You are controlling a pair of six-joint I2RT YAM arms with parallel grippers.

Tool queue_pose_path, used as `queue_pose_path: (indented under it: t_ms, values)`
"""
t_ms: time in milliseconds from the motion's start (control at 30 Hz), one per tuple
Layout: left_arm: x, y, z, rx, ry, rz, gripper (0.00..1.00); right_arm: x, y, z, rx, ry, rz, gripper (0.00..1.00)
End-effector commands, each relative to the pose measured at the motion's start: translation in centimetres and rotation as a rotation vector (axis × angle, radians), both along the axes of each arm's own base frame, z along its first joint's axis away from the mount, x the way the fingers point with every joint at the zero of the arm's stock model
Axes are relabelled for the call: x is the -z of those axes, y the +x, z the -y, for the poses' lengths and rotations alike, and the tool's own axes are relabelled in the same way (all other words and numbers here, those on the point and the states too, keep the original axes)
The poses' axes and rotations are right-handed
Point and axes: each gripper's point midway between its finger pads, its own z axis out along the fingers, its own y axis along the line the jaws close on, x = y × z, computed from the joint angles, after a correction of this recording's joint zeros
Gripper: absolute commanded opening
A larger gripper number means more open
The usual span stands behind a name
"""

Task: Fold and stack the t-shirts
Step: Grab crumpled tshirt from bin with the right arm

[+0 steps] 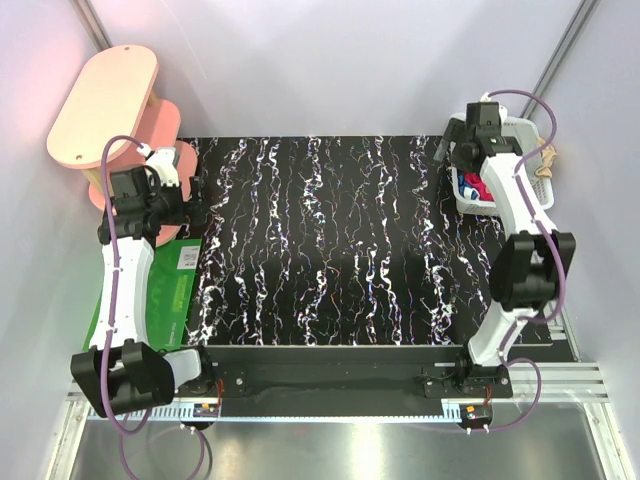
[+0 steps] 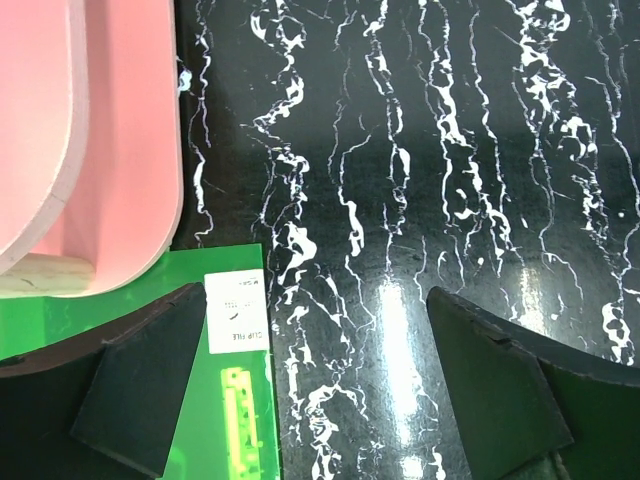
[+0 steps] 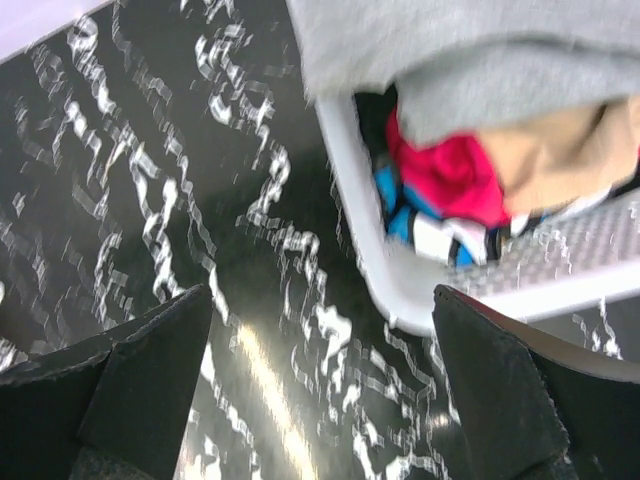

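right gripper (image 3: 322,296) wide open, empty, at the basket (image 3: 402,282) of t-shirts (image 3: 450,170); left gripper (image 2: 315,294) open, empty.

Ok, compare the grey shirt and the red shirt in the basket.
The grey shirt lies on top of the pile; the red shirt sits partly under it. The grey shirt hangs over the basket rim; the red shirt is inside. Both are crumpled, unfolded.
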Motion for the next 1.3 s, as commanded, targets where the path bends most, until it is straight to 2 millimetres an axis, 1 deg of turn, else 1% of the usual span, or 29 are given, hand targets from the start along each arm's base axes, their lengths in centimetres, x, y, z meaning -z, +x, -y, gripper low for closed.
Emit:
queue_pose_path:
  t_ms: [0, 33, 67, 100, 133, 167, 200, 233, 267, 300, 333, 367, 433, 467, 533, 567, 633, 667, 733, 767, 800, 933, 967, 1033, 1067, 1133, 1167, 1233, 1267]
  values:
    - [-1.9, 0.8, -0.8, -0.016, 0.037, 0.053, 0.99, 0.1, 3.7, 2.3, 0.077, -0.055, 0.036, 1.00]
    - [-2.2, 0.7, -0.7, -0.010, 0.040, 0.064, 0.99, 0.4, 4.1, 2.4, 0.083, -0.055, 0.032, 1.00]
    - [-2.1, 0.6, -0.8, -0.002, 0.052, 0.066, 0.98, 0.2, 4.8, 2.6, 0.093, -0.057, 0.041, 1.00]
    - [-2.1, 0.6, -0.7, 0.002, 0.050, 0.067, 0.98, 1.7, 5.3, 2.8, 0.101, -0.056, 0.015, 1.00]
    - [-2.1, 0.5, -0.7, 0.002, 0.053, 0.066, 0.98, 2.1, 5.6, 4.2, 0.128, -0.059, 0.009, 1.00]
    - [-2.0, 0.5, -0.8, 0.006, 0.058, 0.065, 0.97, 1.9, 5.9, 4.6, 0.142, -0.067, 0.014, 1.00]
    - [-1.8, 0.5, -0.6, 0.014, 0.058, 0.061, 0.97, 3.0, 6.2, 5.2, 0.162, -0.064, -0.003, 0.99]
    - [-1.7, 0.4, -0.7, 0.017, 0.063, 0.061, 0.97, 3.3, 6.4, 5.3, 0.167, -0.060, -0.005, 1.00]
    - [-1.3, 0.3, -0.7, 0.020, 0.064, 0.052, 0.97, 3.2, 6.6, 5.8, 0.182, -0.061, 0.000, 0.99]
    - [-1.2, 0.3, -0.7, 0.023, 0.065, 0.050, 0.96, 3.7, 6.8, 6.4, 0.199, -0.058, -0.007, 0.98]
    - [-1.0, 0.3, -0.6, 0.031, 0.070, 0.047, 0.96, 3.8, 6.9, 6.7, 0.204, -0.056, -0.005, 0.98]
    - [-0.8, 0.2, -0.6, 0.032, 0.072, 0.043, 0.96, 3.4, 7.3, 7.0, 0.209, -0.058, 0.006, 0.97]
    - [-0.5, 0.1, -0.7, 0.035, 0.075, 0.036, 0.96, 3.7, 7.6, 7.8, 0.227, -0.054, 0.008, 0.95]
    - [-0.3, 0.1, -0.7, 0.036, 0.078, 0.031, 0.96, 3.2, 8.0, 7.9, 0.227, -0.047, 0.022, 0.93]
    - [0.0, 0.0, -0.8, 0.035, 0.083, 0.024, 0.96, 3.2, 8.4, 8.2, 0.230, -0.040, 0.030, 0.91]
    - [0.3, -0.1, -0.8, 0.035, 0.080, 0.017, 0.96, 2.6, 8.8, 8.1, 0.224, -0.034, 0.047, 0.91]
    - [0.5, -0.2, -0.7, 0.043, 0.084, 0.014, 0.96, 2.6, 9.2, 8.0, 0.215, -0.023, 0.053, 0.91]
    - [0.8, -0.3, -0.6, 0.046, 0.084, 0.008, 0.96, 2.0, 9.6, 7.8, 0.209, -0.014, 0.068, 0.91]
    - [1.0, -0.4, -0.7, 0.042, 0.090, 0.004, 0.96, 2.2, 9.9, 7.9, 0.211, -0.008, 0.072, 0.91]
    - [1.1, -0.5, -0.8, 0.038, 0.093, 0.002, 0.96, 1.6, 10.3, 7.9, 0.206, -0.003, 0.087, 0.90]
    - [1.1, -0.5, -0.9, 0.033, 0.097, 0.002, 0.95, 2.3, 10.6, 7.9, 0.205, 0.002, 0.080, 0.89]
    - [1.0, -0.7, -1.4, 0.018, 0.122, 0.003, 0.95, 2.7, 11.7, 7.9, 0.197, 0.039, 0.089, 0.87]
    - [0.9, -0.7, -1.6, 0.012, 0.131, 0.005, 0.95, 3.4, 11.7, 8.0, 0.200, 0.049, 0.074, 0.86]
    - [0.6, -0.7, -1.8, 0.008, 0.140, 0.013, 0.95, 4.0, 11.8, 7.7, 0.195, 0.058, 0.063, 0.86]
    - [0.6, -0.7, -1.7, 0.009, 0.143, 0.014, 0.95, 4.6, 11.8, 7.6, 0.194, 0.062, 0.049, 0.86]
    - [0.5, -0.7, -1.7, 0.009, 0.141, 0.016, 0.96, 4.9, 11.7, 7.8, 0.194, 0.060, 0.042, 0.86]
    - [0.6, -0.7, -1.6, 0.012, 0.135, 0.014, 0.96, 5.4, 11.7, 7.8, 0.193, 0.061, 0.033, 0.86]
    - [0.7, -0.6, -1.5, 0.010, 0.128, 0.011, 0.95, 5.8, 11.7, 8.0, 0.192, 0.065, 0.026, 0.84]
    - [0.8, -0.6, -1.5, 0.011, 0.125, 0.008, 0.95, 5.9, 11.7, 8.2, 0.194, 0.068, 0.025, 0.80]
